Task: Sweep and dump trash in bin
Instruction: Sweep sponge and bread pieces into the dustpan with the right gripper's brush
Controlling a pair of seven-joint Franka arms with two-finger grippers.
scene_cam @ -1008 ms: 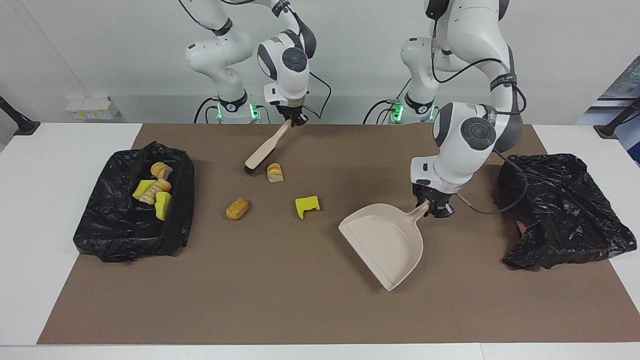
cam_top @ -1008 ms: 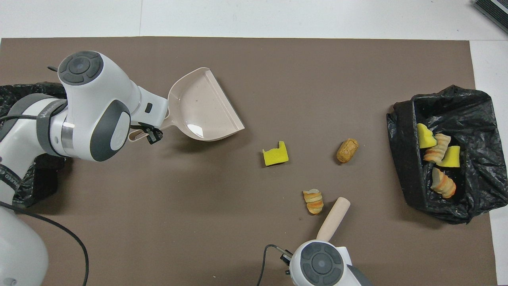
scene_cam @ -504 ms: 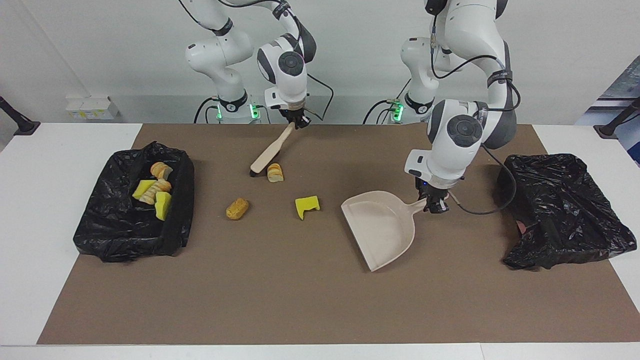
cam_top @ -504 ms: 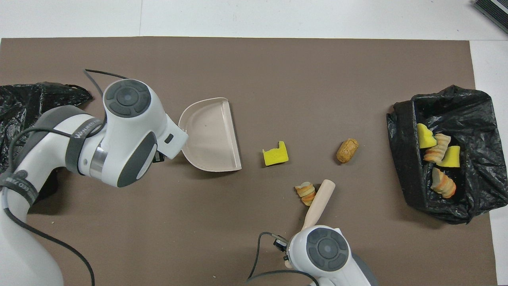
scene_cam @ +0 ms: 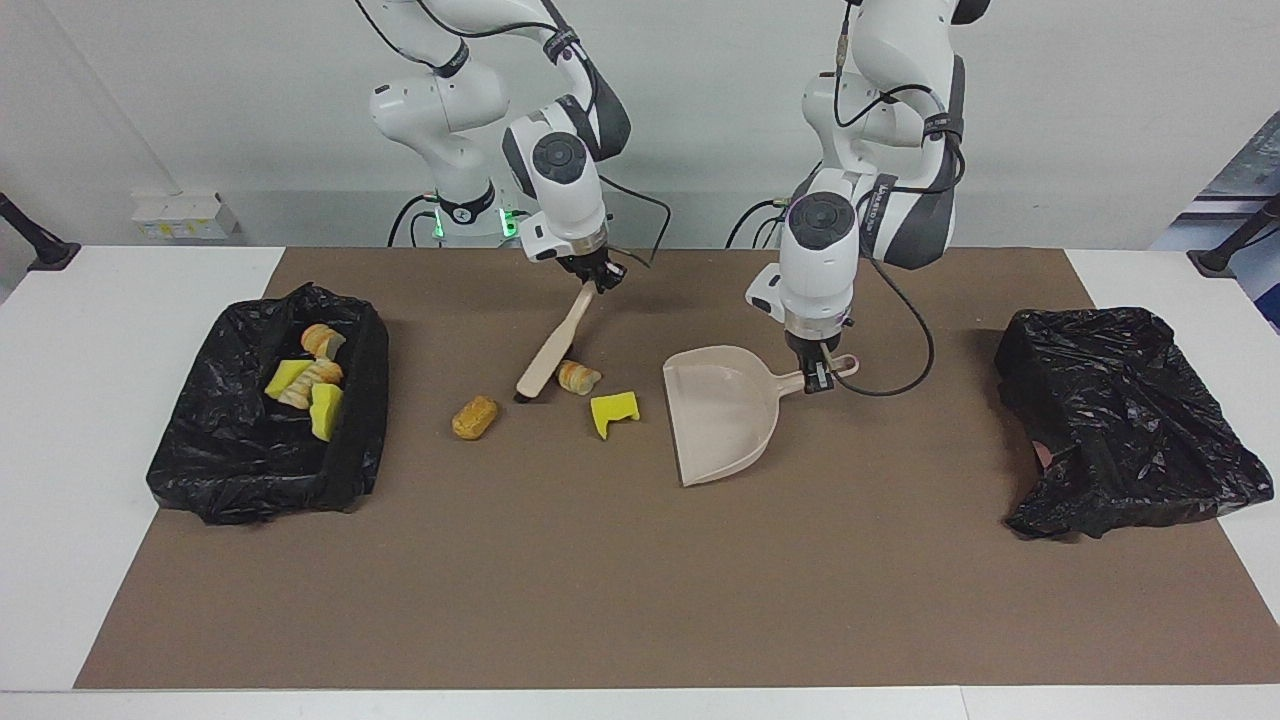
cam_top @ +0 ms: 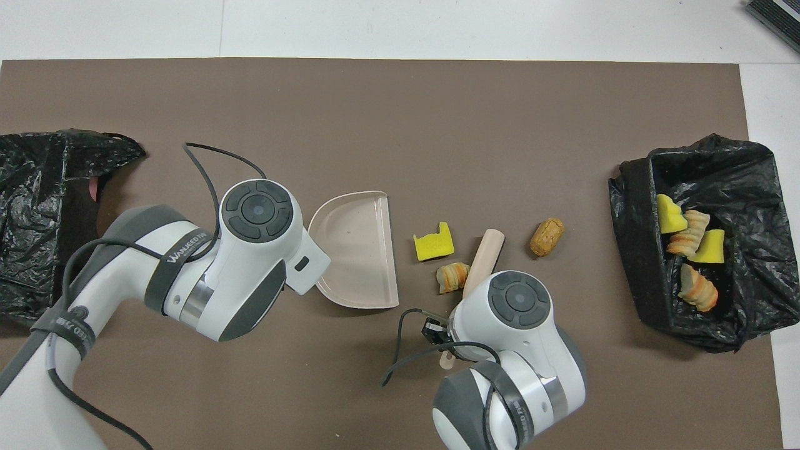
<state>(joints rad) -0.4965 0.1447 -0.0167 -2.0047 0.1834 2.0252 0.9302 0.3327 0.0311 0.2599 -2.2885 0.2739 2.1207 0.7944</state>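
The right end effector [scene_cam: 598, 274] grips the brush [scene_cam: 553, 345], bristles touching a bread scrap [scene_cam: 577, 376]. The left end effector [scene_cam: 819, 374] clamps the dustpan [scene_cam: 718, 408], mouth facing the sponge [scene_cam: 613, 410] (ready to catch). Four scraps lie in the bin [scene_cam: 200, 440].

Beige dustpan [scene_cam: 722, 420] and brush [scene_cam: 556, 345]; yellow sponge [scene_cam: 613, 411] — golden-brown bread [scene_cam: 474, 417]; black bin [scene_cam: 265, 440].

Two high views, facing and overhead, sharing the brown mat [scene_cam: 640, 560].
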